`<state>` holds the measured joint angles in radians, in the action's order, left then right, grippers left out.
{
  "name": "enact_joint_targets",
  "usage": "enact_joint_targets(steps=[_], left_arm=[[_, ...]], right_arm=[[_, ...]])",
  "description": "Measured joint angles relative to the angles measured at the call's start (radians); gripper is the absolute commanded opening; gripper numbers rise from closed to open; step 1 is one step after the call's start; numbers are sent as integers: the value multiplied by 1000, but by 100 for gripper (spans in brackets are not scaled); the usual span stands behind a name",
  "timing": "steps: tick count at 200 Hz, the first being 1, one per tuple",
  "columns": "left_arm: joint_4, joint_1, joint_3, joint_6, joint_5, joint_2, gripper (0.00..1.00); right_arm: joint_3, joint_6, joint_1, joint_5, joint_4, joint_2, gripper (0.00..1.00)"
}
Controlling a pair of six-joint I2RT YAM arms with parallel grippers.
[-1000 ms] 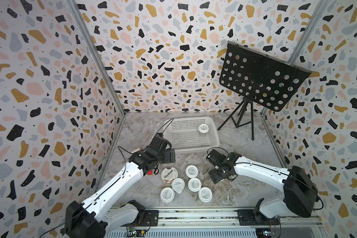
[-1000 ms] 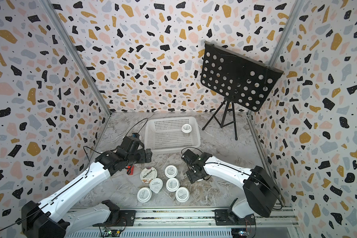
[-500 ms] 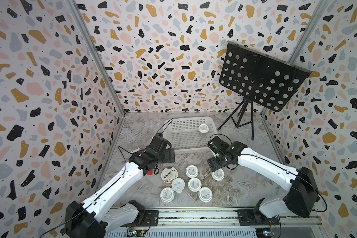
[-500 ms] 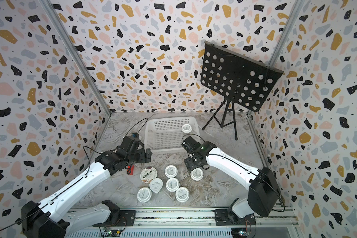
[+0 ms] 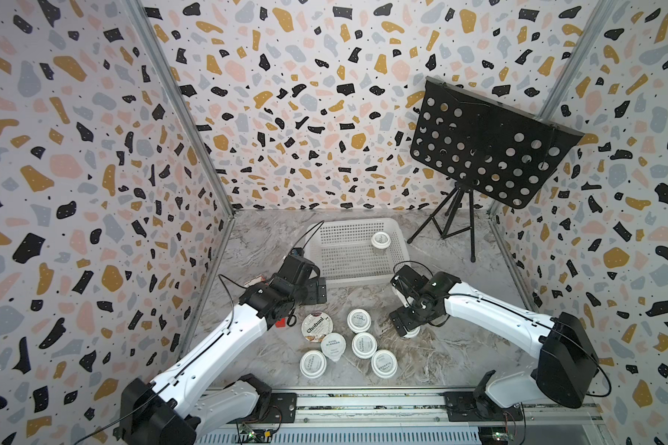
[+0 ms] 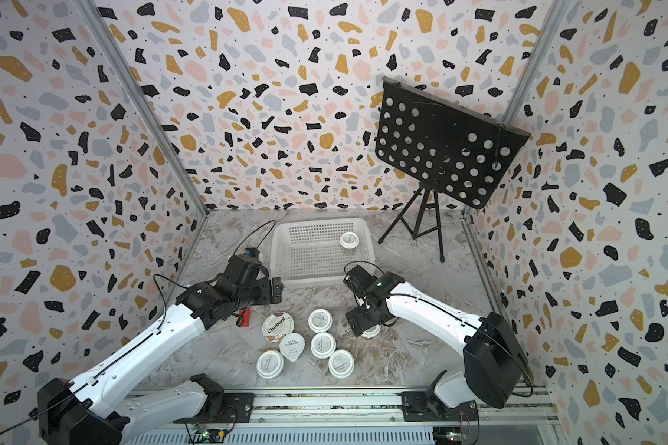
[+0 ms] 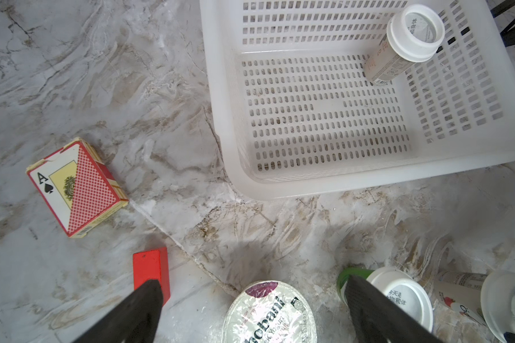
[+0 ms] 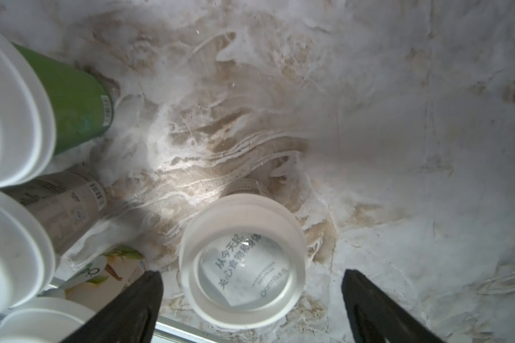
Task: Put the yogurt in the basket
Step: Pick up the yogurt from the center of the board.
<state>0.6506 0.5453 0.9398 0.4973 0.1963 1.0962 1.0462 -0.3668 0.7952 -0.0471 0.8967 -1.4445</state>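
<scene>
We see a marble table [image 5: 459,346] holding a basket [image 7: 309,184] far, cups [image 5: 363,345] near, cards [image 7: 78,187] and block [image 7: 150,267] left, stand [image 5: 490,146] far right.

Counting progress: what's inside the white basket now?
One yogurt cup, at the basket's far right corner. The left arm covers its near left corner from above; the left wrist view shows it bare.

Looks down in both top views from high above the near edge of the grey marbled tabletop [image 5: 459,358], sharing the whole scene. Sits close at each wrist, facing down.
</scene>
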Motion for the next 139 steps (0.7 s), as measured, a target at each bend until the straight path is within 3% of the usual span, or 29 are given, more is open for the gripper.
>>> enact_joint_targets(steps=[139], left_arm=[[0, 0, 0, 0, 0, 4, 100]], right_arm=[[-53, -3, 0, 16, -48, 0, 98]])
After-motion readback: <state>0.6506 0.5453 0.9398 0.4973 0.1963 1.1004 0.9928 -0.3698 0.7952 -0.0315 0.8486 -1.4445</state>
